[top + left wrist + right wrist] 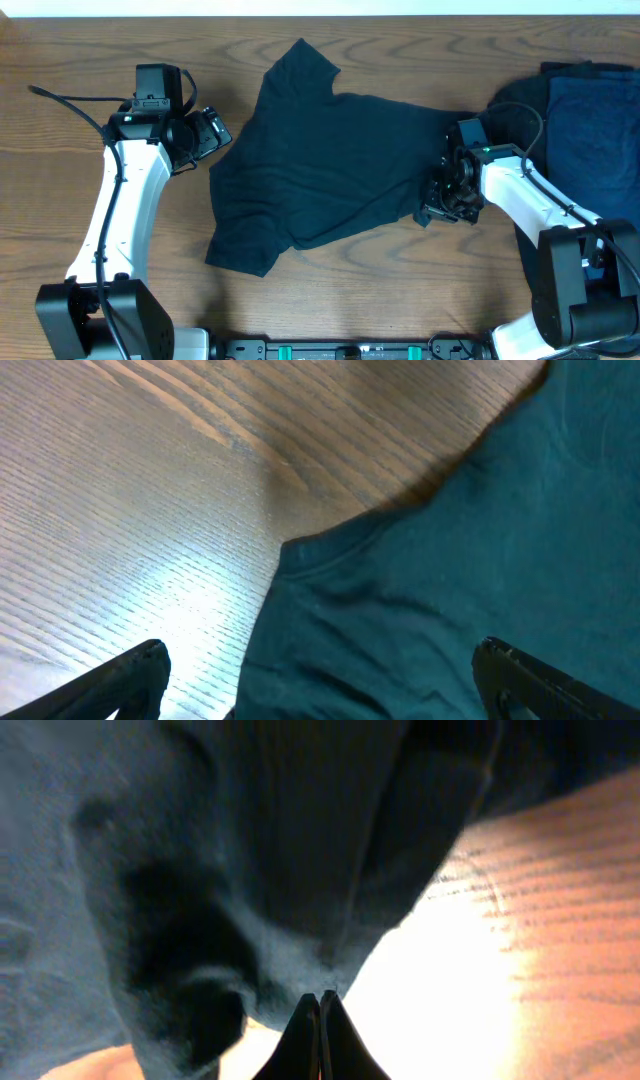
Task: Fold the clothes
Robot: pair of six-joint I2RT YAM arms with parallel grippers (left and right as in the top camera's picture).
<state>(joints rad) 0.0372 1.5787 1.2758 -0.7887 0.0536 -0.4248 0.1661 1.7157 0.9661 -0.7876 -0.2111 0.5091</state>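
Note:
A dark teal short-sleeved T-shirt (330, 160) lies spread and rumpled in the middle of the wooden table (90, 60). My left gripper (215, 135) is open high above the shirt's left edge. In the left wrist view its fingers (325, 685) straddle the hem of the shirt (450, 560). My right gripper (437, 212) is at the shirt's right edge. In the right wrist view its fingertips (320, 1000) are pressed together at the edge of the bunched, lifted cloth (250, 850). No white label shows.
A pile of navy and black garments (590, 110) lies at the far right edge, partly under my right arm. Bare wood shows to the left of the shirt and along the table's front.

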